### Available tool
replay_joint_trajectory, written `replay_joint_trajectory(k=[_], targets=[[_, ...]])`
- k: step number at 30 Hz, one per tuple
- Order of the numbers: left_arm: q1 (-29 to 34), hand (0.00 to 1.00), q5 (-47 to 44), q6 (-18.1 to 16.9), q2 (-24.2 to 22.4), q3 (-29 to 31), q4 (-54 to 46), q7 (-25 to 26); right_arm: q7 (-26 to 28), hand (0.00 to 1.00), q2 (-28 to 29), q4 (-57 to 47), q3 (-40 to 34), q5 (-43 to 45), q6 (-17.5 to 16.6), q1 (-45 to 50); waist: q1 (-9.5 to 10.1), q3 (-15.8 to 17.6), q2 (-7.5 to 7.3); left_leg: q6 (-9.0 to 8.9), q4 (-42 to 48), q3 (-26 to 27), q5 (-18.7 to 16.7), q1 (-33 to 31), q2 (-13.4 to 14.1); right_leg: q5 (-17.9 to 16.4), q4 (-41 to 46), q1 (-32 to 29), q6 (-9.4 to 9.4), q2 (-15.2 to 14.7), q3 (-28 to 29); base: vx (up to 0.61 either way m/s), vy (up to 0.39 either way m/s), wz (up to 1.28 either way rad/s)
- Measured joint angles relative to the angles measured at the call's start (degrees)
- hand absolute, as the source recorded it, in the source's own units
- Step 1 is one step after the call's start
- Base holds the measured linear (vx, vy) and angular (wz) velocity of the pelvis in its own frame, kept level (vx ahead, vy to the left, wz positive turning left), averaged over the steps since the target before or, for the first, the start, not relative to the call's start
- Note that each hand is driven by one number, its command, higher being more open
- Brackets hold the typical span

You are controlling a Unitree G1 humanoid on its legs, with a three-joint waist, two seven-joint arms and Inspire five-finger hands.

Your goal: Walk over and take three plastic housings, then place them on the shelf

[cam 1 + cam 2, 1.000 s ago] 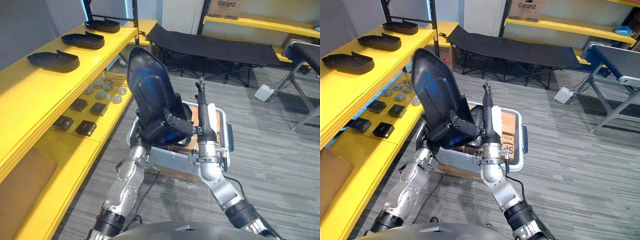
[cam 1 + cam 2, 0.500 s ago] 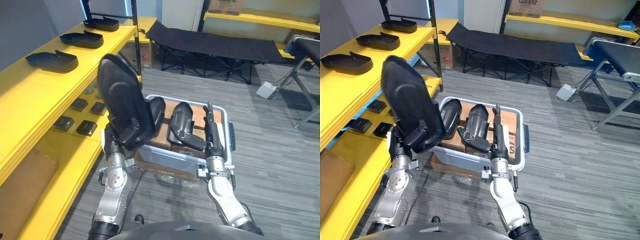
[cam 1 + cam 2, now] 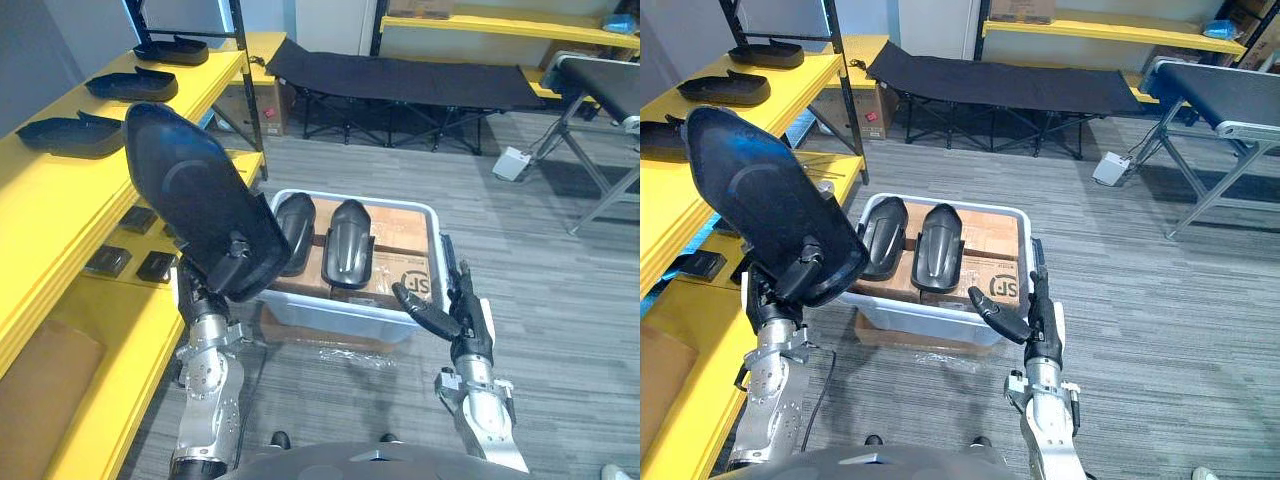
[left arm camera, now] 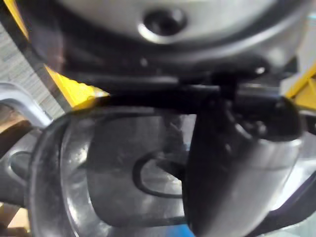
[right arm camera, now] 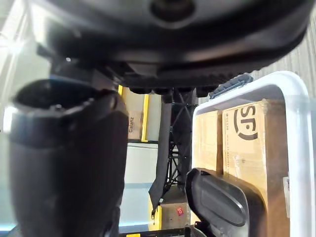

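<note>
Where the scene runs out to 9 o'clock, a yellow shelf carries three black plastic housings in a row on its upper level, lying flat and apart from one another: near, middle and far. A black folding cot stands at 12 o'clock. A white bin sits on a cardboard box on the grey floor at centre, packed with cardboard boxes. Two more housings lie side by side on the boxes, one toward 9 o'clock, the other just beside it.

The held housing is raised at 9 o'clock of the bin, tilted, its broad face to the camera. The left hand grips its lower edge, fingers and thumb curled round the rim. The right hand hovers at 5 o'clock, by the bin's near corner, fingers straight and together, thumb splayed toward 10 o'clock, holding nothing. Small dark blocks rest on the shelf's lower level.
</note>
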Motion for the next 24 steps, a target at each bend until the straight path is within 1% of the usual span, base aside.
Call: replay_joint_trajectory(k=[3,5,9,12,13,14,15,16,17,18,20,21,22,23,24], targets=[[1.46,0.0,-0.95,-0.24,-0.03,0.02,-0.01,-2.38,1.85,1.0,0.05,-0.01,0.03,2.31,0.02,-0.07,-0.16,-0.25,0.42,0.0,0.01,-0.07,-0.01,0.05,-0.01,0.03,-0.03,0.05,0.05,-0.02,0.06,0.0,0.0,0.0],[1.61,0.0,-0.95,-0.24,-0.03,0.11,-0.12,-2.62,2.17,1.0,0.06,-0.01,-0.13,2.54,0.3,-0.28,0.17,-0.32,0.6,0.0,0.02,-0.51,-0.01,0.04,-0.03,0.03,-0.04,0.14,0.05,-0.01,-0.08,-0.01,-0.007,0.05],[3.72,0.0,-0.63,-0.24,-0.23,0.73,-6.24,-1.0,2.37,1.0,0.19,0.0,-0.23,4.54,0.64,-1.47,1.04,-0.23,0.76,0.02,0.02,-2.04,0.0,-0.32,-0.21,-0.02,-0.24,0.77,0.09,-0.11,-1.68,-0.02,-0.006,0.17],[3.95,0.0,-0.52,-0.26,-1.26,4.11,-9.82,0.71,3.37,1.0,0.73,0.45,-0.21,4.6,0.9,-2.59,1.42,-0.17,0.87,-0.13,0.0,-5.08,0.21,-0.7,-0.88,-0.74,-0.26,2.28,0.32,-0.4,-4.85,-0.01,-0.003,0.54],[4.28,0.0,-0.44,-0.27,-2.0,6.26,-11.5,1.7,4.99,1.0,1.32,0.5,-0.13,5.47,1.21,-3.29,1.87,-0.22,0.99,-0.17,0.03,-6.56,0.5,-1.4,-0.99,-0.93,-0.24,2.58,0.36,-0.45,-6.47,-0.01,-0.028,0.63],[5.03,0.0,-0.21,-0.28,-2.67,8.74,-13.17,2.62,7.7,1.0,1.62,0.79,-0.03,9.68,1.73,-4.21,2.84,-0.18,1.1,-0.23,0.05,-7.96,0.79,-2.13,-1.07,-1.02,-0.31,2.79,0.45,-0.45,-7.99,0.0,-0.035,0.72],[6.09,0.0,0.83,-0.33,-3.19,11.04,-14.16,3.21,10.12,1.0,1.68,2.05,0.32,13.63,2.59,-5.61,3.32,-0.15,1.15,-0.01,0.06,-9.17,1.21,-2.47,-1.15,-1.12,-0.33,3.13,0.53,-0.43,-9.26,0.02,-0.034,0.59],[6.67,0.0,1.89,-0.34,-3.59,12.6,-14.44,3.72,11.55,1.0,1.85,3.14,0.47,15.92,3.38,-6.55,3.97,-0.14,1.17,-0.03,0.06,-9.82,1.3,-2.63,-1.19,-1.22,-0.32,3.36,0.59,-0.43,-10.0,0.02,-0.03,0.57],[8.28,0.0,2.03,-0.37,-4.32,15.54,-15.17,4.45,13.55,1.0,2.06,6.03,1.09,18.5,4.7,-8.62,5.58,-0.14,1.18,-0.11,0.12,-11.12,1.38,-2.92,-1.3,-1.42,-0.35,3.96,0.62,-0.4,-11.48,0.02,-0.038,0.66],[9.75,0.0,2.01,-0.46,-4.89,17.95,-15.42,4.89,14.63,1.0,2.18,8.53,1.92,18.63,5.47,-10.22,7.02,-0.13,1.17,-0.21,0.28,-12.84,1.46,-3.42,-1.58,-1.72,-0.29,4.57,0.81,-0.44,-13.26,0.02,-0.037,0.71],[11.83,0.0,1.9,-0.59,-5.96,20.63,-15.41,5.01,15.28,1.0,2.18,11.35,4.47,18.47,5.67,-12.25,9.0,-0.12,1.16,-0.08,0.45,-15.64,1.88,-4.3,-2.07,-2.11,0.05,5.37,0.79,-0.48,-15.81,0.03,-0.03,0.87],[13.12,0.0,1.83,-0.91,-6.76,21.97,-15.41,4.98,15.4,1.0,2.18,11.79,6.09,18.58,5.67,-13.21,10.5,-0.01,1.33,-0.09,0.42,-17.73,2.13,-4.89,-2.13,-2.41,0.88,5.5,0.29,-0.4,-16.21,0.04,-0.008,1.06],[13.89,0.0,1.79,-0.97,-7.34,22.67,-15.4,4.97,15.81,1.0,2.14,11.78,7.24,18.92,5.66,-13.93,10.92,0.09,1.63,0.01,0.73,-20.23,2.15,-5.53,-2.24,-2.84,2.52,5.46,-0.41,-0.29,-15.25,0.05,0.023,1.0],[14.21,0.0,1.78,-0.99,-7.51,22.81,-15.39,4.88,16.01,1.0,2.31,11.64,7.78,19.81,5.65,-14.28,10.85,0.17,1.75,0.2,1.09,-22.13,2.05,-5.93,-2.3,-3.27,4.1,5.42,-1.11,-0.25,-13.7,0.08,0.075,1.45],[14.25,0.0,1.64,-1.12,-7.6,22.63,-15.17,3.43,15.97,1.0,3.01,10.99,7.99,22.06,5.6,-14.3,10.44,0.27,1.88,0.29,2.35,-26.38,2.14,-6.95,-2.65,-4.59,7.97,5.06,-2.71,-0.14,-9.6,0.08,0.082,1.92]])
